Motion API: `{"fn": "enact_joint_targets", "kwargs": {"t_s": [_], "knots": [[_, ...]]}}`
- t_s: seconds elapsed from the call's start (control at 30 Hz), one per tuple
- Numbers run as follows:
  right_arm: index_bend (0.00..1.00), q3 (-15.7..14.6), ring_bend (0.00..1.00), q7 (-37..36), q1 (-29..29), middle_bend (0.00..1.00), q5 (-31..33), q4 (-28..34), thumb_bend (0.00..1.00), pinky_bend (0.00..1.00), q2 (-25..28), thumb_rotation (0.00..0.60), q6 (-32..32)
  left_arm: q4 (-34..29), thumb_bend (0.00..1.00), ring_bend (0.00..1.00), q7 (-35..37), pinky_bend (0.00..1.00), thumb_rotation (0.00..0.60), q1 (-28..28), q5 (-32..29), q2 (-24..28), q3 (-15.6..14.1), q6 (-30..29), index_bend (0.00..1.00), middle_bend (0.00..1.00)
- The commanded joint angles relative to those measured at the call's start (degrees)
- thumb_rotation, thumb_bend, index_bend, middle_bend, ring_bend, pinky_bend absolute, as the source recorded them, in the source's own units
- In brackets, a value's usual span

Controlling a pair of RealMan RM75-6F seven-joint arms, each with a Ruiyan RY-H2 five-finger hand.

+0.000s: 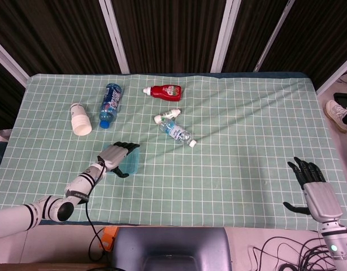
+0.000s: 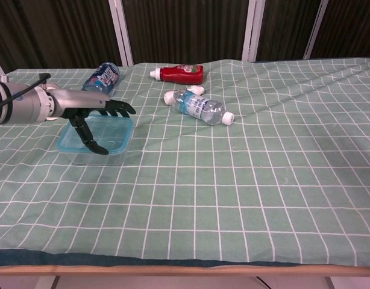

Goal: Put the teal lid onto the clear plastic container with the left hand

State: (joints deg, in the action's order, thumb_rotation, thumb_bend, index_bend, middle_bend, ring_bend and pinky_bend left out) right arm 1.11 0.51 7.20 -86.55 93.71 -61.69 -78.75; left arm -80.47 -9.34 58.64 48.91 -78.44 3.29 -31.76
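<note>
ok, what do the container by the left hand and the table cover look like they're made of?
Container: looks like thin clear plastic with a teal tint or teal rim; the cloth's grid shows through its walls and the surface is glossy. Whether the teal is a seated lid cannot be told.
Table cover: looks like woven fabric, matte green with a white grid; it wrinkles and stops short of the front edge.

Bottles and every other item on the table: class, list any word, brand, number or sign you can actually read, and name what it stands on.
No text can be read in either view.
Blue-labelled bottle: print too blurred.
Red bottle: label shows only unreadable marks.
Clear water bottle: blue label, lettering too small.
White cup and clear plastic container: no writing visible.
</note>
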Motion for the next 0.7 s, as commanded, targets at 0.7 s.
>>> {"fn": "enact_joint_targets", "kwargs": {"t_s": [0.7], "knots": [[0.0, -0.01, 0.0, -0.37, 0.03, 0.0, 0.03, -0.06, 0.19, 0.01, -0.01, 0.6, 0.14, 1.92, 0.27, 0.15, 6.81, 0.09, 0.6, -1.96, 4.43, -0.33, 1.59, 1.9, 0.0, 0.37]]}}
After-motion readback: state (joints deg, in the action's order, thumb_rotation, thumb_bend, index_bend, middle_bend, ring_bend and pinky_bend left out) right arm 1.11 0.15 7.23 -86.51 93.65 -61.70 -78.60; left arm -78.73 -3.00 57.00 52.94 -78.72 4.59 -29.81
